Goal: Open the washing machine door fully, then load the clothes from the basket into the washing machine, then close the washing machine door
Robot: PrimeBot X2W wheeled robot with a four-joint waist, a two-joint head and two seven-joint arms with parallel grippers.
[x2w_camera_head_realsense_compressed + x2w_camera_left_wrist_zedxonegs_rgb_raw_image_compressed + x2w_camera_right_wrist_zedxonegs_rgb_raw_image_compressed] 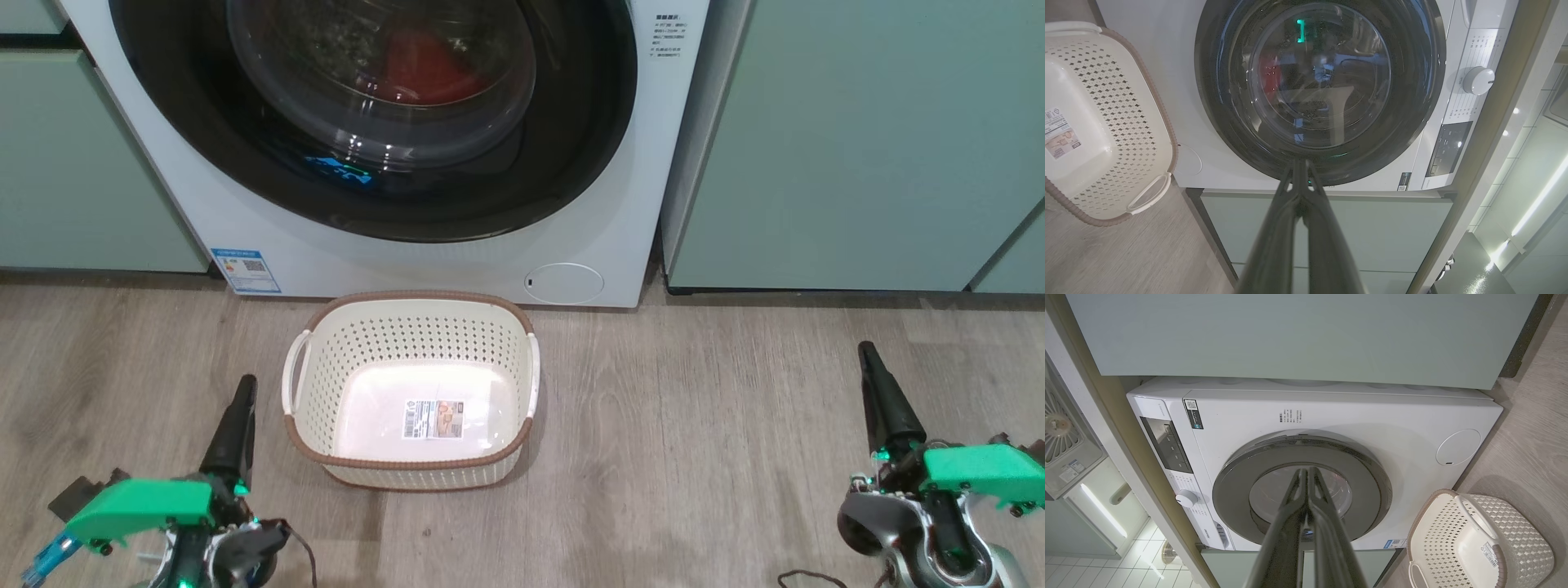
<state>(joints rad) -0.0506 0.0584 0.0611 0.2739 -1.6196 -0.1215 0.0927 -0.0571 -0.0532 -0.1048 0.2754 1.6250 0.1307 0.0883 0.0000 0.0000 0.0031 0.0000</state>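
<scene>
The washing machine [620,204] stands in front of me with its round black-rimmed door [204,155] shut flat against it. Behind the glass, the red clothes [429,69] lie in the drum. The cream basket [412,388] sits on the floor before the machine, holding nothing but its label sticker. My left gripper [245,384] is shut, low at the basket's left, apart from it. My right gripper [865,349] is shut, far to the basket's right. The door [1412,81] and basket [1102,122] also show in the left wrist view; the right wrist view shows the door [1237,473] and basket [1494,526].
Pale green cabinets [857,139] flank the machine on both sides. A round filter cap [563,283] and a blue sticker [245,269] mark its lower front. Wood-look floor [694,425] spreads around the basket. The control knob [1478,80] and panel sit at the machine's top.
</scene>
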